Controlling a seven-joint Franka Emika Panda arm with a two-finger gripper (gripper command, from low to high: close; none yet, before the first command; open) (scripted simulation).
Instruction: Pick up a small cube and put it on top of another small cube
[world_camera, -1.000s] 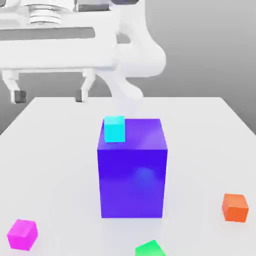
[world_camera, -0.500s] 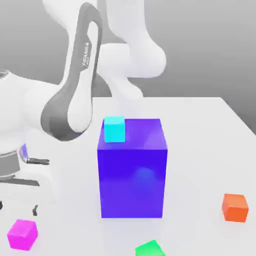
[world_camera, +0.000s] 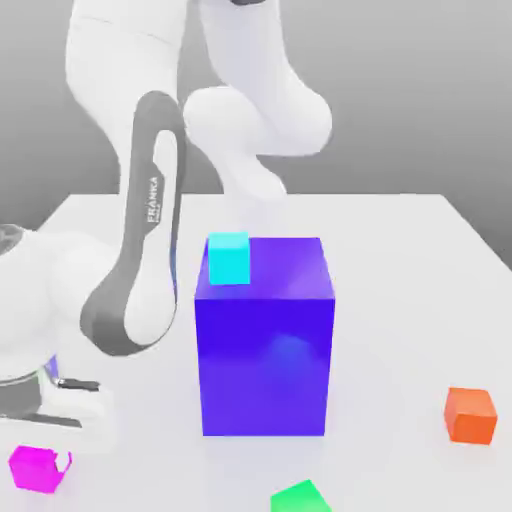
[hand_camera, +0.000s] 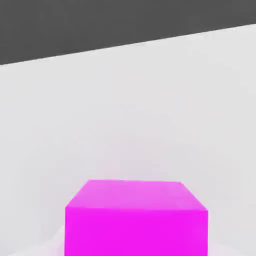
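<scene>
Lowered further, the claw (world_camera: 42, 463) is now closed around 1 magenta cube (world_camera: 34, 470)

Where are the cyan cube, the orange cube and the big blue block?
Cyan cube (world_camera: 229, 259): exterior view, front face.
Orange cube (world_camera: 470, 427): exterior view, front face.
Blue block (world_camera: 264, 370): exterior view, front face.
</scene>
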